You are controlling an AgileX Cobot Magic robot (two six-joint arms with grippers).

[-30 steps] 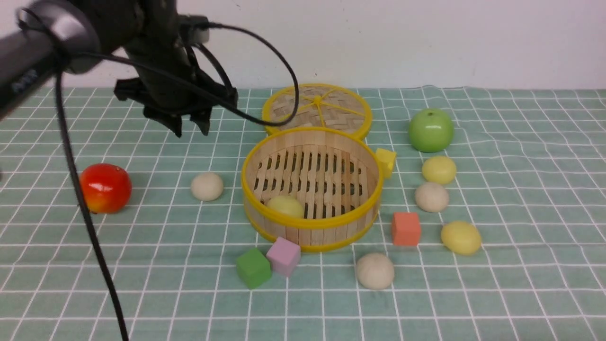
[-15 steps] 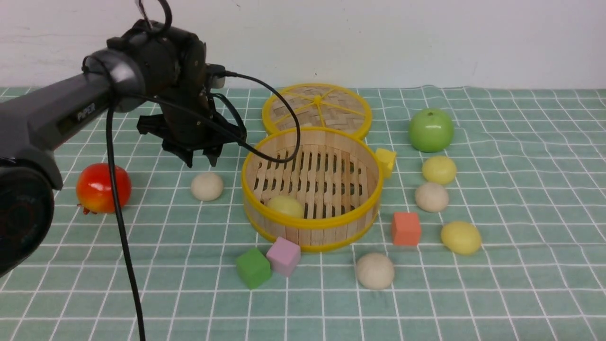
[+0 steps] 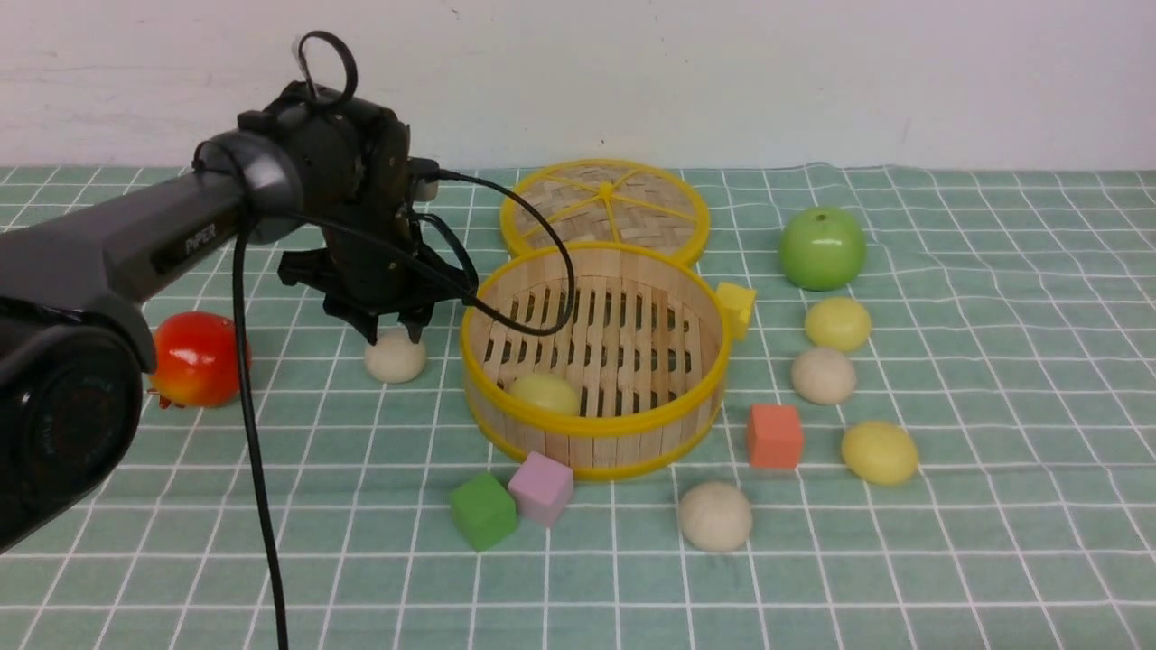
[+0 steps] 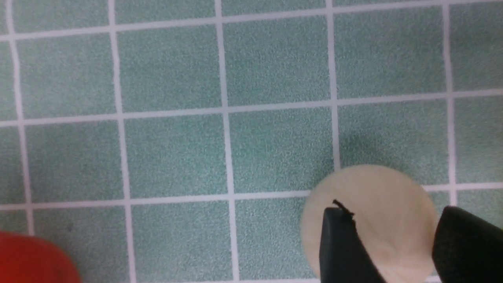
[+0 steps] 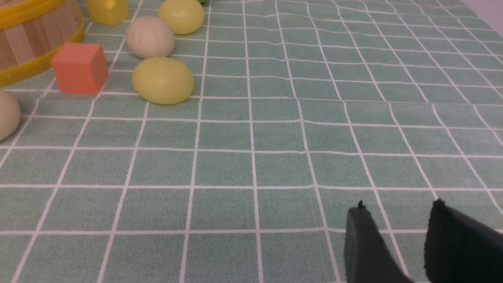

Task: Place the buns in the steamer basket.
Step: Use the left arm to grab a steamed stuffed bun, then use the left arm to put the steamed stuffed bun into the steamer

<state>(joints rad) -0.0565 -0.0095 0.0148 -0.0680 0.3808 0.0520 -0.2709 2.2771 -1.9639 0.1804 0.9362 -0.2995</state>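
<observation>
Buns are lying in three spots on the worktop [image 3: 993,560]. One yellow bun [image 3: 544,394] is sitting inside the basket [image 3: 596,426], against its near wall; the basket is standing mid-worktop. A beige bun [image 3: 395,355] is resting just beside the basket, toward the left edge. Four more are lying toward the right edge: yellow [image 3: 838,323], beige [image 3: 824,376], yellow [image 3: 880,452], and beige [image 3: 714,515] nearest the front edge.

The left gripper [image 3: 390,334] is hanging directly over the lone beige bun with its jaws standing apart and its fingers [image 4: 342,247] overlapping the bun's top in the wrist view. Whether they are touching it is unclear. The right gripper [image 5: 404,243] is hovering over bare cloth, jaws apart with nothing between them, well apart from the buns.

A green cloth [image 3: 135,560] ruled in white squares is covering the worktop and is rippling toward the far right corner. A plain white wall [image 3: 813,81] is rising behind the far edge. The lid [image 3: 605,203] is lying flat behind the basket. A green apple [image 3: 822,247], a red apple [image 3: 194,358] and four cubes, yellow [image 3: 736,307], orange [image 3: 775,436], pink [image 3: 541,487] and green [image 3: 483,510], are sitting around the basket.
</observation>
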